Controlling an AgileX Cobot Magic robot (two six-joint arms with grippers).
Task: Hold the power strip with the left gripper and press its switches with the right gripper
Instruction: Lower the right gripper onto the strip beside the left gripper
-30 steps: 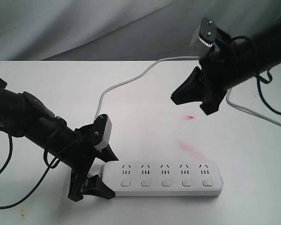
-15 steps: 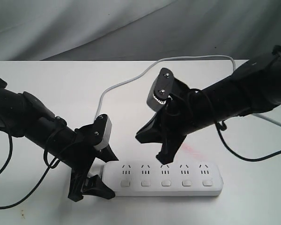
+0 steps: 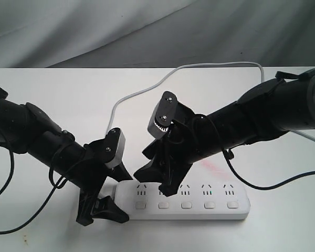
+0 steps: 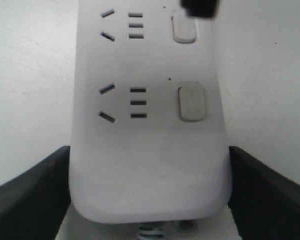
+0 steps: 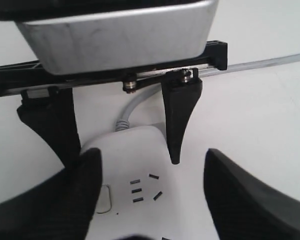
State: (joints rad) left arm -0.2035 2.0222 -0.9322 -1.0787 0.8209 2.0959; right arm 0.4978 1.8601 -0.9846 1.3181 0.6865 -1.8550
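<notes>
The white power strip (image 3: pixel 199 199) lies along the table's front, its switches (image 3: pixel 186 205) in a row below the sockets. My left gripper (image 3: pixel 119 197) is shut on the strip's left end; in the left wrist view its black fingers (image 4: pixel 30 187) press both sides of the power strip (image 4: pixel 145 160). The nearest switch (image 4: pixel 191 103) is bare. My right gripper (image 3: pixel 153 185) hangs open just over the leftmost sockets. In the right wrist view the right gripper (image 5: pixel 150 200) straddles the power strip (image 5: pixel 140 170), one switch (image 5: pixel 104 199) beside its finger.
The grey-white cord (image 3: pixel 147 89) loops from the strip's left end toward the back and off to the right. Faint red smears (image 3: pixel 215 168) mark the white table (image 3: pixel 283 210) behind the strip. A grey cloth (image 3: pixel 94 31) hangs at the back.
My right arm has swung from high at the back right down and leftward, ending just above the strip's left sockets. The left gripper and the strip have stayed put.
</notes>
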